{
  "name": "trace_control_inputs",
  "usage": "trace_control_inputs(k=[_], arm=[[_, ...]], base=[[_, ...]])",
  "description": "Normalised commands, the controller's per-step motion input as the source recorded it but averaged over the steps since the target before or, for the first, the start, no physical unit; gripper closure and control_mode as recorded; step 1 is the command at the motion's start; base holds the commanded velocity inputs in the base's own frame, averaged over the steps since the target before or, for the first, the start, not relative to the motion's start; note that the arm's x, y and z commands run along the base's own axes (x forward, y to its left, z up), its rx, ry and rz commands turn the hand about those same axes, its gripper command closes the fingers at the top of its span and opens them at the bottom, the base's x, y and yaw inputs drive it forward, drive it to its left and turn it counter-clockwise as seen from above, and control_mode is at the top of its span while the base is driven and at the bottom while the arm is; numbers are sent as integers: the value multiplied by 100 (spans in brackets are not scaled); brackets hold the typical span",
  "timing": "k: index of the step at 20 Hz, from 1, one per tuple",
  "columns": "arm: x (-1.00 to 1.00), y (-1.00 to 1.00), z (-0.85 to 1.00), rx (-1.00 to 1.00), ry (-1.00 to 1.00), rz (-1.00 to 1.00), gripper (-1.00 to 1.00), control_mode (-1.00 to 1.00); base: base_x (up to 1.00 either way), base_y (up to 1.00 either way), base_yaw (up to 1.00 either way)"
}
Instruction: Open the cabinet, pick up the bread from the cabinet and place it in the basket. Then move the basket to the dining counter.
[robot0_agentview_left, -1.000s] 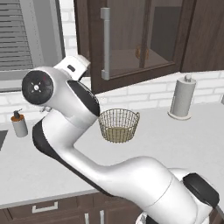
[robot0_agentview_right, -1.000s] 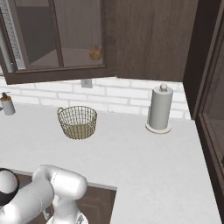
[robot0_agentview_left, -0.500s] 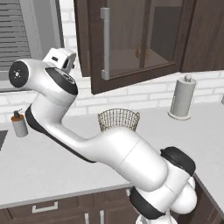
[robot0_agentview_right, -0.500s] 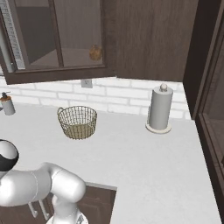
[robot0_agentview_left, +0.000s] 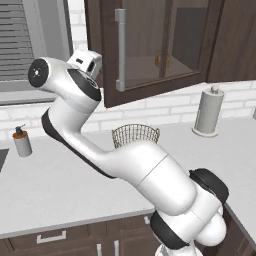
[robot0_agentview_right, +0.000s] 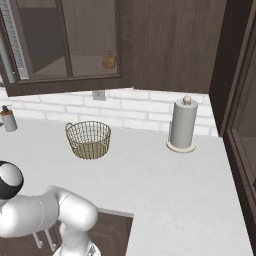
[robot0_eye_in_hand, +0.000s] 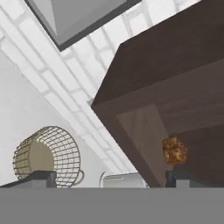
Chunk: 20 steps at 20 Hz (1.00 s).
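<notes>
While the arm reaches up and to the left in the left base view, its hand sits just beside the left edge of the cabinet, level with the lower part of the long grey bar handle. In the hand view the two dark fingertips stand wide apart with nothing between them, so the hand is open and holds nothing. The bread lies on the cabinet shelf, seen through the glass in the right base view and as a golden-brown lump inside the dark wood in the hand view. The basket stands upright on the pale desk below the cabinet, near the brick wall and well apart from the bread. A paper towel roll stands to the right of the basket on the same desk, and a small soap bottle stands far to the left.
</notes>
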Motion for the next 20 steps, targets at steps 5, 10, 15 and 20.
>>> trace_control_inputs(k=[5, 10, 15, 20], arm=[[-20, -75, 0, 0, -1, 0, -100, -100], [-81, -91, 5, 0, -7, -1, -100, -100], [-70, -100, 14, 0, -4, -8, -100, -100], [-58, -100, 12, 0, 0, -13, -100, -100]], base=[[0, 0, 0], [0, 0, 0], [0, 0, 0], [0, 0, 0]])
